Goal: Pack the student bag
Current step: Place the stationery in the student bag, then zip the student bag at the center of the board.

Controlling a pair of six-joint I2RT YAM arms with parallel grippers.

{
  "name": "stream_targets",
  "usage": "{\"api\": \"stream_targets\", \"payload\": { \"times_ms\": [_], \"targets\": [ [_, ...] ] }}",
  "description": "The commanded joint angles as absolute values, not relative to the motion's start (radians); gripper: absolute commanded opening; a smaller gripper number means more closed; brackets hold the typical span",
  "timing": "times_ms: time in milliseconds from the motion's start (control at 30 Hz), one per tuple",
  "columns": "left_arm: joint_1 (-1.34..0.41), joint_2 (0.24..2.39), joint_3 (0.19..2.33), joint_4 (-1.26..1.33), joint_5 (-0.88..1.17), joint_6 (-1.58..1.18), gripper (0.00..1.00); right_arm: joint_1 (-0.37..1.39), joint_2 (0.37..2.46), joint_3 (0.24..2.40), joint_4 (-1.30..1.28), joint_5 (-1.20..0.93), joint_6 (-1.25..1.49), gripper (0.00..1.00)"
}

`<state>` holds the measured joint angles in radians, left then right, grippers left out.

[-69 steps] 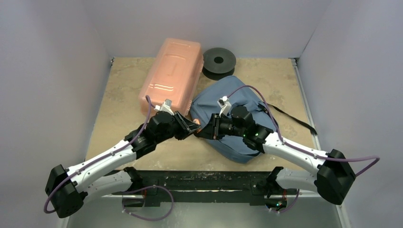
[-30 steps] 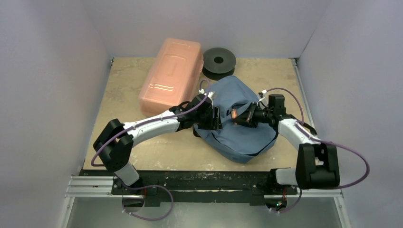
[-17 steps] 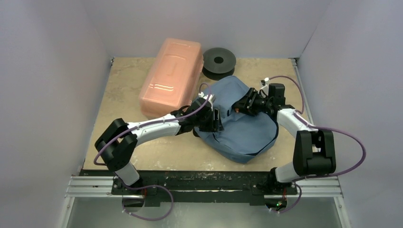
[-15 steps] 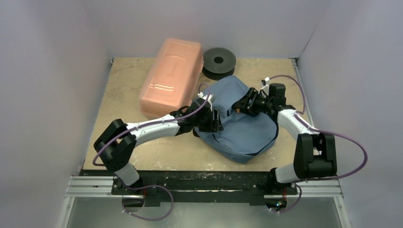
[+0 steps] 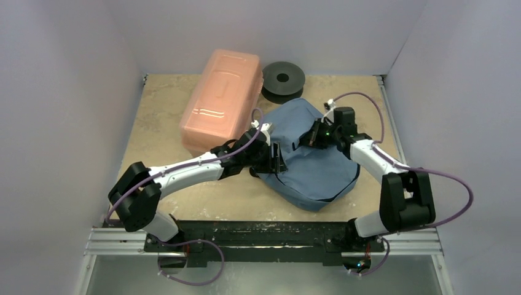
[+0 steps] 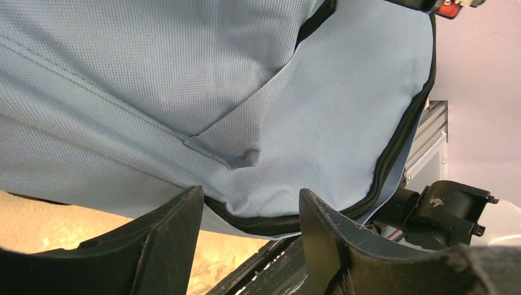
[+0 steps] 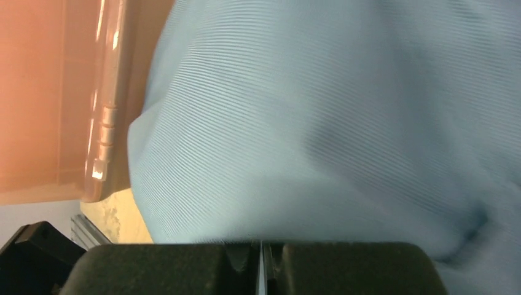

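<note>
The student bag (image 5: pixel 316 166) is a blue-grey fabric backpack with dark zipper trim, lying right of the table's middle. My left gripper (image 5: pixel 278 158) sits at its left edge, open. In the left wrist view the black zipper (image 6: pixel 270 222) runs across the gap of that gripper (image 6: pixel 250 206), and the bag (image 6: pixel 184 74) fills the frame. My right gripper (image 5: pixel 309 136) rests on top of the bag. In the right wrist view this gripper (image 7: pixel 262 247) is shut, the bag (image 7: pixel 319 123) pressed against its tips and a thin pale strip caught between the pads.
A translucent pink box (image 5: pixel 221 101) lies at the back left, touching the bag's left corner, and shows in the right wrist view (image 7: pixel 55 92). A black spool (image 5: pixel 283 80) stands behind the bag. A black strap (image 5: pixel 381 153) trails right. Walls close in three sides.
The right gripper slid back and right over the bag's top, opening and shutting again on the way. The left arm stretched out lower; its gripper stayed at the bag's left edge.
</note>
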<state>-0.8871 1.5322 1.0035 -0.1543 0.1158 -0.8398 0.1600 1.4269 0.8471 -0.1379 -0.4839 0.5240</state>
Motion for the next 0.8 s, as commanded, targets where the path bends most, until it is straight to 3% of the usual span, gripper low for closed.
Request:
{"api": "stream_targets", "payload": {
  "times_ms": [0,100,300,467,567,767],
  "targets": [
    [-0.894,1.48,0.978,-0.155,0.124,-0.86,0.58,0.255,1.479,0.923,0.008,-0.475,0.595,0.02],
    [-0.894,1.462,0.969,-0.161,0.099,-0.852,0.58,0.261,1.371,0.909,-0.061,-0.395,0.568,0.06],
    [-0.848,1.513,1.011,-0.158,0.158,-0.827,0.6,0.281,1.195,0.948,-0.444,-0.079,0.399,0.34],
    [-0.838,1.54,1.062,-0.158,0.17,-0.818,0.59,0.474,1.127,0.963,-0.358,-0.038,0.342,0.54],
    [-0.838,1.562,1.098,-0.173,0.163,-0.813,0.58,0.551,1.203,1.004,-0.346,0.061,0.322,0.56],
    [-0.839,1.605,1.126,-0.168,0.158,-0.833,0.56,0.638,1.307,1.062,-0.37,0.307,0.297,0.48]
  ]
}}
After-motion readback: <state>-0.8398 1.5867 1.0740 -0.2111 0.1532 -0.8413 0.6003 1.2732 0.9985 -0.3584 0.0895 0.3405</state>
